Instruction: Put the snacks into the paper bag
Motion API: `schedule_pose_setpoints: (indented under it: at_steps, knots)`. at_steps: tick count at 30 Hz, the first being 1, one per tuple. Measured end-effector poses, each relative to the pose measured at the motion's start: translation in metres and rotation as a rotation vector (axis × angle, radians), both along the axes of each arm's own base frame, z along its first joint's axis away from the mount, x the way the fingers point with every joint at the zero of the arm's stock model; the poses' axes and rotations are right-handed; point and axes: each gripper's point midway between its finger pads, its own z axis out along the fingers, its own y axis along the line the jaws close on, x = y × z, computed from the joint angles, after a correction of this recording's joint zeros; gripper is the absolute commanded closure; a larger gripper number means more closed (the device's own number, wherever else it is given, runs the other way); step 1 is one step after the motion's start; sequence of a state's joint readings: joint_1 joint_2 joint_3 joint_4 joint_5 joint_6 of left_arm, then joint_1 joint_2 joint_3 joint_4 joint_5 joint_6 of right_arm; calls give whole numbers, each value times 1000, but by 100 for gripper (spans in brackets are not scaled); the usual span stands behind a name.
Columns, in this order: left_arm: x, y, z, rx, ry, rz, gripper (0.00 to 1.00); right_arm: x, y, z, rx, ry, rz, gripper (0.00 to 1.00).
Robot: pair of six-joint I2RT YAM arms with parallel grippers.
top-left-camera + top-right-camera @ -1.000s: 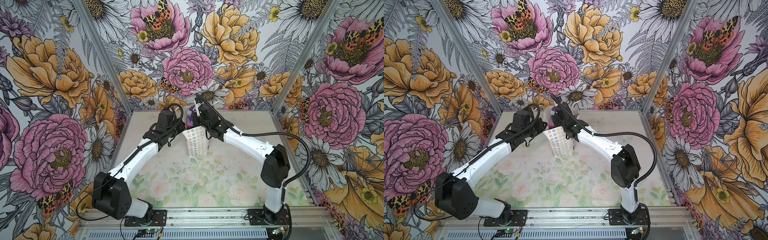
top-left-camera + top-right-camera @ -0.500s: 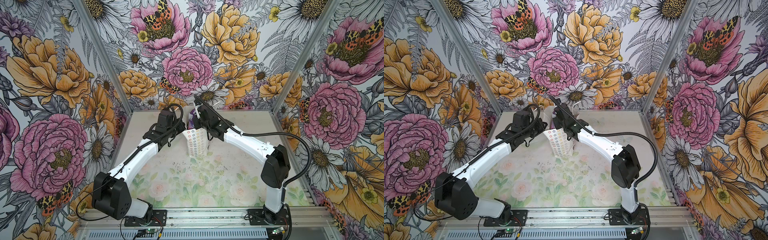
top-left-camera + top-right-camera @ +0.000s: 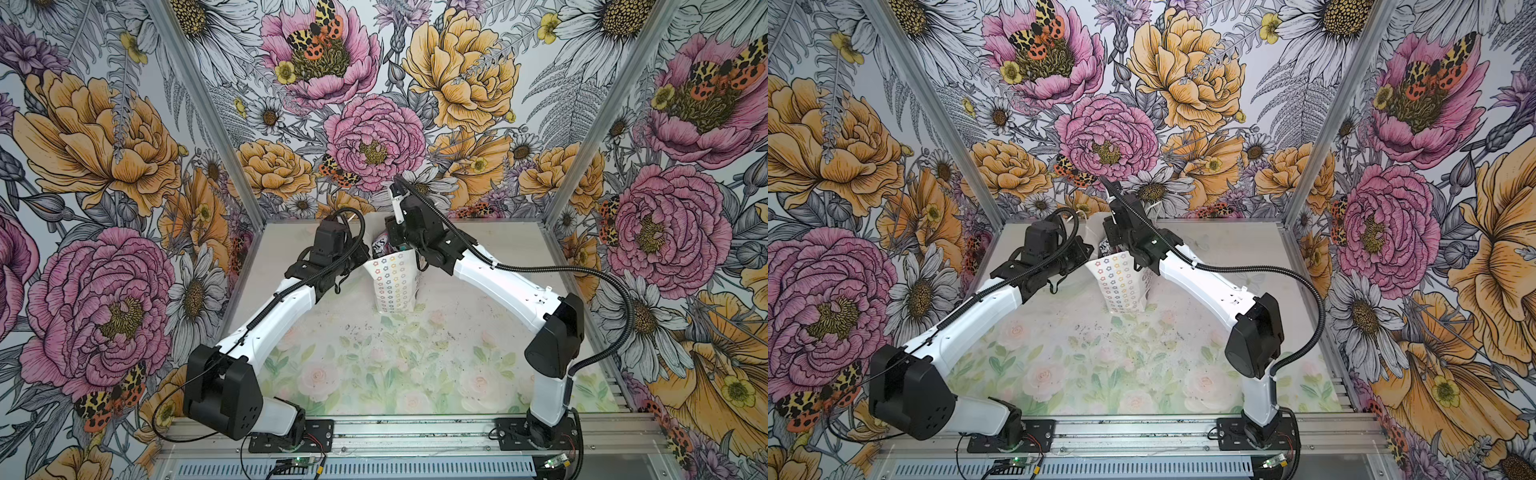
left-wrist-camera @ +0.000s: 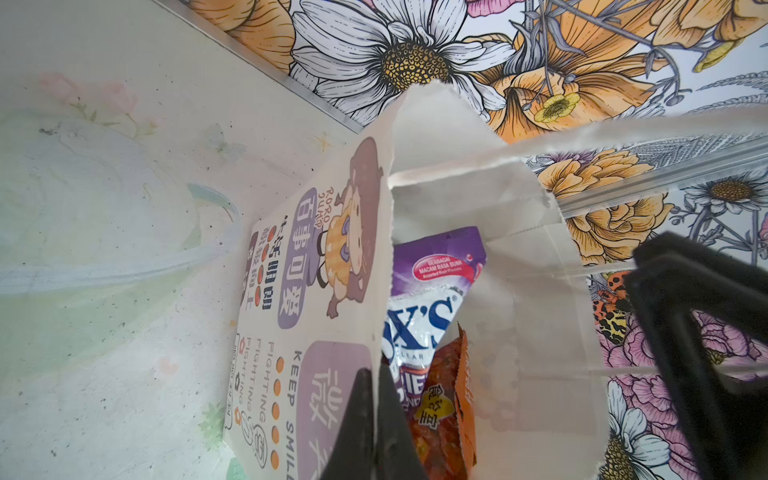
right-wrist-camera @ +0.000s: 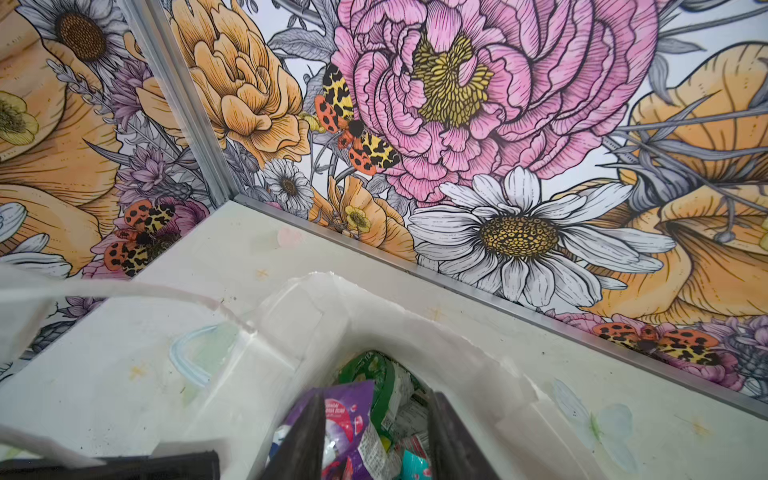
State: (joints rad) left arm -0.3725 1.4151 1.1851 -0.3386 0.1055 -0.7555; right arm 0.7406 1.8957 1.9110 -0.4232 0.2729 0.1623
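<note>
The paper bag [image 3: 395,284] [image 3: 1121,286] stands upright at the back middle of the table, white with small flower rings. My left gripper [image 4: 376,415] is shut on the bag's side wall [image 4: 332,291] at the rim. My right gripper [image 5: 378,440] hangs in the bag's mouth with its fingers [image 5: 307,436] apart. A dark purple snack packet [image 5: 349,415] [image 4: 432,282] lies loose between them. An orange packet [image 4: 444,399], a green one [image 5: 374,374] and a teal one [image 5: 415,465] lie in the bag beside and under it. In both top views the purple packet [image 3: 380,249] [image 3: 1105,247] shows inside the bag's mouth.
The bag's thin white string handles [image 4: 623,133] [image 5: 124,291] loop near both grippers. The floral back wall with its metal rail [image 5: 457,282] is close behind the bag. The flower-printed table mat [image 3: 395,365] spreads in front of the bag.
My right gripper's jaws have spread apart and let go of the purple packet, which now rests in the bag. The left gripper has kept its pinch on the bag's wall.
</note>
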Motion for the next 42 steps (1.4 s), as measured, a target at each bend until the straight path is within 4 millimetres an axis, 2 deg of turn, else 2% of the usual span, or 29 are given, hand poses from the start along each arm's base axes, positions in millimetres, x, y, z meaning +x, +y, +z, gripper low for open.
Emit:
schedule_pose_setpoints:
  at_steps: [6,7,9,11,12,18,21,25,28,30,33,36,39,42]
  knots:
    - [-1,0,17,-21,-48,0,60,-7,-7,23,28,-31,0,57]
    - [-3,-1,21,-24,-58,-3,49,-8,-8,26,29,-37,0,57]
    - [-6,-2,28,-25,-77,-9,41,-11,-10,31,32,-45,1,57]
    - [-8,-3,37,-27,-98,-15,20,-13,-14,35,36,-51,-2,57]
    - [-9,-4,40,-25,-108,-20,2,-14,-15,37,37,-53,-4,57]
    - [-23,-11,69,-28,-175,-41,1,-19,-32,37,16,-56,-14,57]
    - [-29,-11,87,-15,-223,-42,1,-24,-48,41,9,-59,-28,56]
    - [-39,-4,114,27,-311,-30,1,-37,-83,58,16,-88,-50,49]
    - [-49,2,136,84,-395,-20,1,-46,-124,70,29,-113,-90,45]
    - [-57,6,148,125,-446,-11,1,-47,-153,71,32,-120,-140,44]
    - [-66,20,167,183,-536,28,1,-41,-200,53,19,-94,-231,44]
    - [-74,37,176,242,-617,84,1,-32,-241,19,-9,-27,-319,44]
    - [-77,56,172,319,-666,137,1,-25,-280,-21,-43,57,-413,42]
    - [-72,75,152,410,-675,177,1,-14,-316,-51,-58,122,-493,38]
